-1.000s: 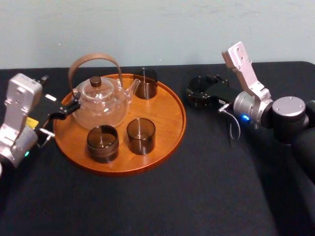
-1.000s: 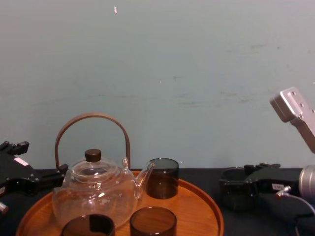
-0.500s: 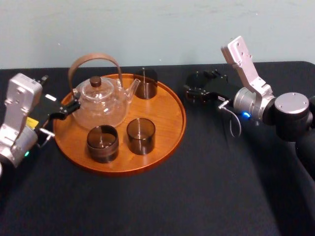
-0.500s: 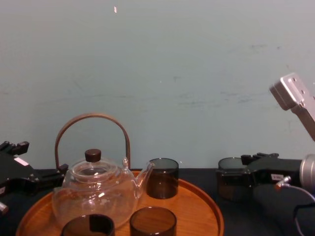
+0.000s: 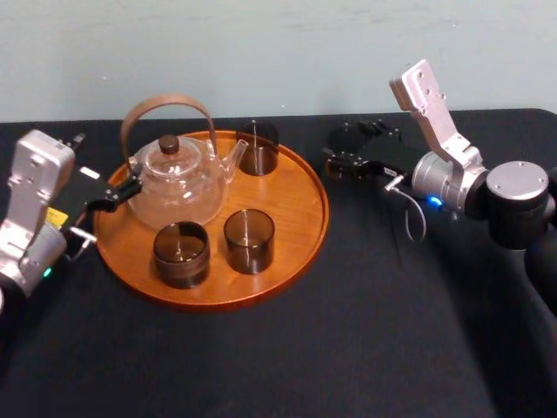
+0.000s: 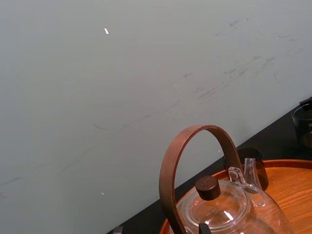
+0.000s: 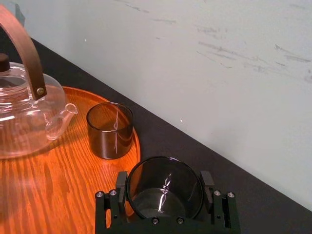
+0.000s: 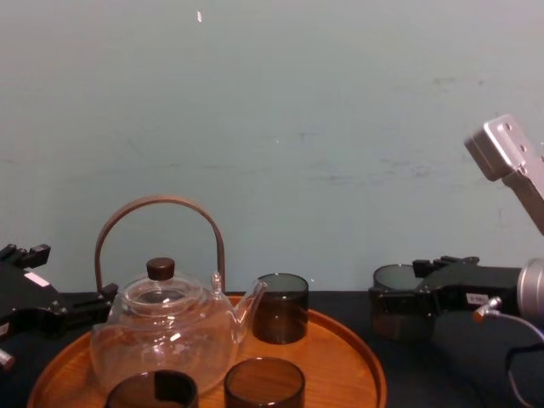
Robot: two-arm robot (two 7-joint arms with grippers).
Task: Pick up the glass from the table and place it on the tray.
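Here the right end effector (image 8: 399,299) is closed around a smoky glass tumbler (image 7: 165,190), one finger on each side of its wall, and the tumbler stands upright in the grasp. It hangs over the black-clothed desk (image 5: 348,305), just beside the right edge of the round wooden tray (image 5: 291,196), and appears to sit slightly clear of the cloth, though that gap is hard to confirm. On the tray stand a glass teapot (image 5: 178,178) with a bent wooden handle and three matching tumblers: one at the back by the spout (image 5: 258,148) and two at the front (image 5: 182,253) (image 5: 250,241). The step in hand looks like the carry. To do it well, the tumbler's base should pass above the raised rim, stay level, and head for the bare wood on the tray's right side, between the back tumbler and the front pair. It should be lowered until it rests flat before the grip is released. The left end effector (image 5: 122,192) is parked at the tray's left edge, close to the teapot.
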